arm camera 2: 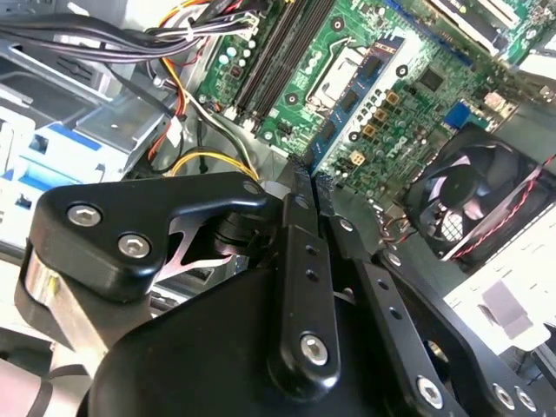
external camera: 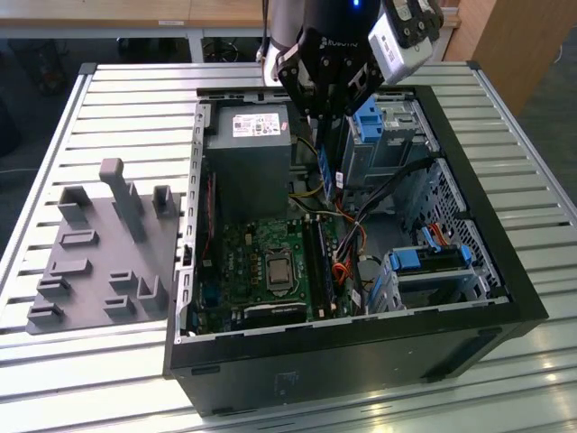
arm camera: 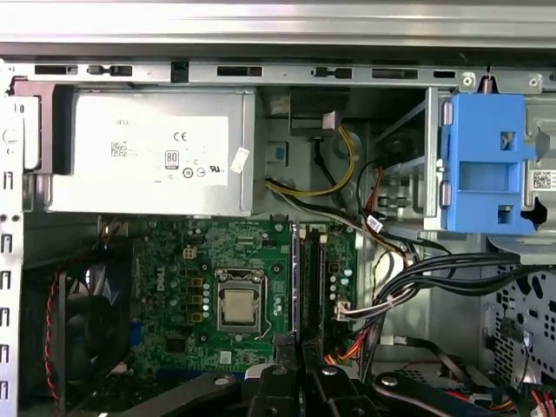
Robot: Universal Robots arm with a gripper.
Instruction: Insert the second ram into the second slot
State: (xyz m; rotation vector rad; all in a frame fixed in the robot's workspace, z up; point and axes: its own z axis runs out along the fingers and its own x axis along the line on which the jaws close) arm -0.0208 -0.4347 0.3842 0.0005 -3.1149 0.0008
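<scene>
My gripper [external camera: 327,115] hangs over the open computer case [external camera: 505,271], shut on the second ram [external camera: 323,164], a thin blue stick that points down into the case. In the second wrist view the ram [arm camera 2: 358,94] runs out from between my fingertips [arm camera 2: 304,181] above the green motherboard [arm camera 2: 408,95]. The long dark memory slots [external camera: 317,260] lie below it, beside the processor socket [external camera: 275,271]. The first wrist view has the gripper [arm camera: 301,373] lined up over those slots [arm camera: 311,278]. The stick is still held above the board.
A grey power supply [external camera: 248,149] sits at the back of the case. Blue drive brackets [external camera: 370,117] and bundled cables [external camera: 388,185] crowd the exterior view's right. A case fan [arm camera 2: 473,195] is close to the board. On the slatted table at the exterior view's left lies a grey fixture plate [external camera: 99,262].
</scene>
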